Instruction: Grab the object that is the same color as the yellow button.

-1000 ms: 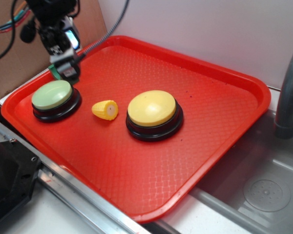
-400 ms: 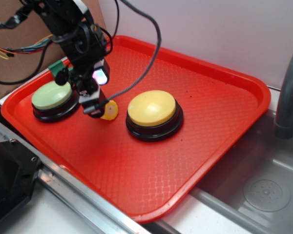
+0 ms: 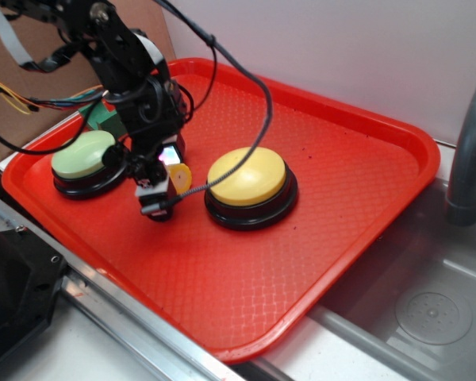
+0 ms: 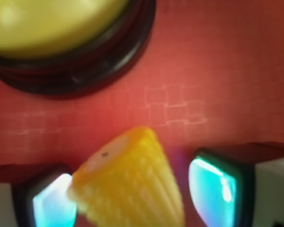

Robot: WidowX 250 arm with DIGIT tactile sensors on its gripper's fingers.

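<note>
Centrally, the toy corn cob piece (image 4: 128,182) lies on its side on the red tray (image 3: 365,182), in the gap between the yellow dome button (image 3: 247,176) and the pale green dome button (image 3: 83,153); its flat pale cut end faces toward the yellow button, and in the exterior view only that end shows past the arm. The wrist view puts the cob between the two fingers of the gripper (image 4: 132,196): the left pad (image 4: 49,205) looks to be touching or very nearly touching the ribbed side, while the right pad (image 4: 210,189) stands a little apart from it, so the jaws straddle the cob fully open, not yet clamped. Judgement: this is just before the closing stage of the grasp, with the fingers set across the cob's narrow width since that is the only span they can pinch. The cob sits off-centre toward the left finger, so closing may nudge or roll it before both pads bear. The tapered, ribbed plastic could slip out forward.
</note>
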